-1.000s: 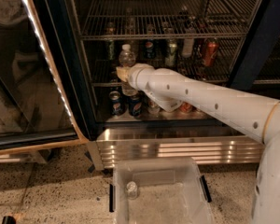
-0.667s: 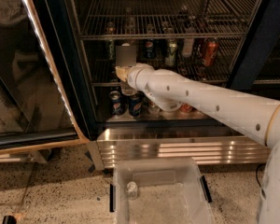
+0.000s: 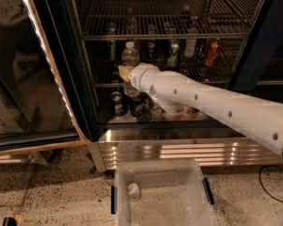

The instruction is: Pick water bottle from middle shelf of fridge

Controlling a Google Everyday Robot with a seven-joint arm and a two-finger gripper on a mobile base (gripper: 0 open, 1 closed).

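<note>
**Camera view: water bottle gripped at the front left of the middle shelf**

The gripper is located inside the fridge, at the near left end of the middle shelf. Its jaws are closed around the mid-height of the water bottle. One tan pad is seen lying across the bottle's near face. The bottle is held upright. Its white cap stands just below the front rail of the upper rack. Whether the bottle base rests on the shelf wires cannot be told.

**Labels**
- No lettering can be read on the water bottle's pale band.
- Two blue cans bearing Pepsi markings stand on the level below, just beneath the gripper.
- Further back on the middle shelf, from left to right, are a dark Pepsi can, a green can and a red can.

**Edges and clearance**
- The white arm enters from the right and crosses over the near edge of the ribbed steel base.
- To the left, the dark door post is close to the bottle. The glass door is swung open, and its light strip runs diagonally.
- A clear plastic bin sits on the floor, near the base and below the arm.
</note>
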